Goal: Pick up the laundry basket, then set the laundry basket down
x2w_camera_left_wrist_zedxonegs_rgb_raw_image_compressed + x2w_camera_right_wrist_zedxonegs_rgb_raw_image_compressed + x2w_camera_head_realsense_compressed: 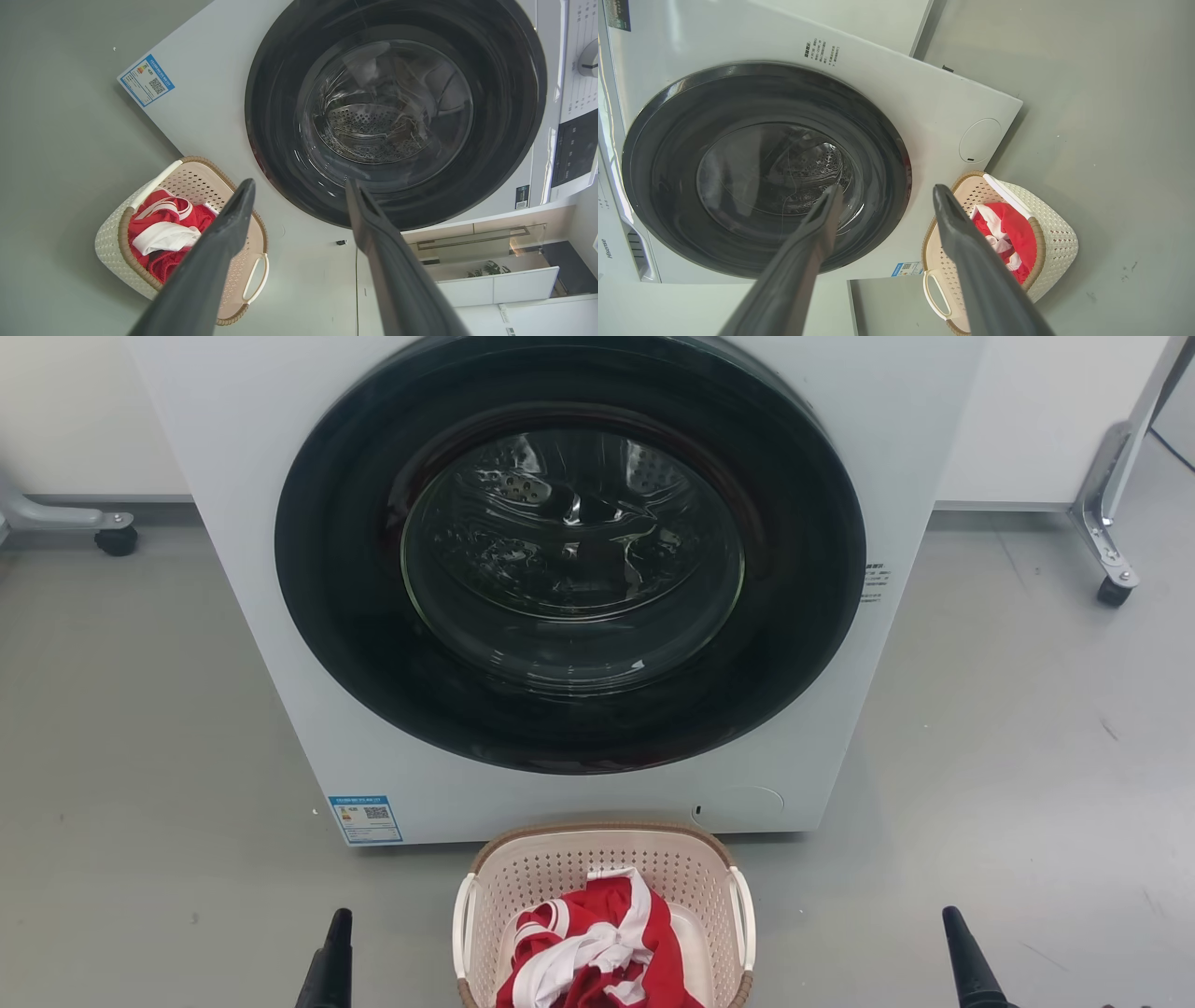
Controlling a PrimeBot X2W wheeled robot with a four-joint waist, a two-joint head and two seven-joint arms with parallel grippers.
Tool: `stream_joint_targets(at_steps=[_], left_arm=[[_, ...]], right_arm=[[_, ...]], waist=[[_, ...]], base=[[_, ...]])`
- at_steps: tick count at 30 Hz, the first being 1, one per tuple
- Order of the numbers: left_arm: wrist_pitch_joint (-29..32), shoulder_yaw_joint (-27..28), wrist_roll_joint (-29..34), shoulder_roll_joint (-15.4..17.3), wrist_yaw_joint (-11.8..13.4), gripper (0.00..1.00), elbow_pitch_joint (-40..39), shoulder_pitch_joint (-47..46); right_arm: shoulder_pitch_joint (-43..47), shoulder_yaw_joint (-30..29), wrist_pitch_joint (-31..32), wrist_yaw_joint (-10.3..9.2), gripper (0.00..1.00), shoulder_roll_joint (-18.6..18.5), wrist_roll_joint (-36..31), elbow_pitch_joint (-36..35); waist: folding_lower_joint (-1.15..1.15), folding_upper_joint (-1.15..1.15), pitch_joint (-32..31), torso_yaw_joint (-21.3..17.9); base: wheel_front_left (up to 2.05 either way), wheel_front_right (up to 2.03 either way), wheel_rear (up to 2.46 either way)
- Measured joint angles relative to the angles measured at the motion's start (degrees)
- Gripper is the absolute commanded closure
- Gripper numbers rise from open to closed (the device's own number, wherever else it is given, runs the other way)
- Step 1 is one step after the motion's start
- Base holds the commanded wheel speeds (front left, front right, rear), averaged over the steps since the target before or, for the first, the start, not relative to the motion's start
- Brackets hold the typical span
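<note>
1. The laundry basket (560, 873) is standing upright on the grey floor (140, 756), just in front of the washing machine (233, 541) and below its round door (569, 747). Whether its far rim is touching the front panel cannot be told.
2. A red and white cloth (597, 952) is lying crumpled inside the basket, bunched toward the near side. The far inner wall is showing bare.
3. The door is sitting closed, and the metal drum (569, 541) is showing through its glass.
4. The left pincer (300, 186) is holding its fingers spread and gripping nothing. In the head view its dark finger (334, 957) is pointing up beside the basket, apart from the white left handle (464, 915).
5. The right pincer (887, 189) is also spread and empty. Its finger (966, 957) is sitting well apart from the right handle (744, 905).
6. Bare floor is lying open on both sides of the basket. Two wheeled legs (117, 539) (1111, 588) are standing farther back, one on either side of the machine.
</note>
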Motion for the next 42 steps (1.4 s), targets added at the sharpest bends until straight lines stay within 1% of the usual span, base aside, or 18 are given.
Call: stream_joint_targets(at_steps=[8,17,25,33,36,42], left_arm=[[-1.9,-3.1,10.8,1.7,1.1,0.0,-0.8,0.0],[-3.7,-5.5,21.1,2.3,2.5,0.0,-1.7,0.0],[-5.4,-7.5,30.8,3.4,3.6,0.0,-2.1,0.0],[-7.0,-9.2,38.3,3.5,4.8,0.0,-2.1,0.1],[-7.6,-9.6,41.0,3.5,5.1,0.0,-2.1,0.2],[-9.0,-10.0,45.5,3.5,6.1,0.0,-2.1,0.4]], right_arm=[[-0.8,4.0,-1.9,-1.41,0.0,-1.0,-8.6,-0.4],[-1.0,7.0,-3.5,-2.9,0.0,-1.5,-17.2,-0.6],[-1.1,9.5,-5.5,-3.94,0.0,-1.8,-24.7,-0.6],[-1.1,11.7,-7.0,-5.34,0.0,-1.8,-31.3,-0.4],[-1.1,12.3,-7.6,-5.46,0.0,-1.8,-33.5,-0.4],[-1.1,13.7,-9.0,-6.47,0.0,-1.8,-38.5,-0.3]], waist=[[0.0,0.0,0.1,0.1],[0.0,0.0,0.3,0.2],[0.0,0.0,0.4,0.3],[0.0,0.0,0.5,0.5],[0.0,0.0,0.5,0.5],[0.0,0.0,0.5,0.6]], base=[[0.0,0.0,0.0],[0.0,0.0,0.0],[0.0,0.0,0.0],[0.0,0.0,0.0],[0.0,0.0,0.0],[0.0,0.0,0.0]])
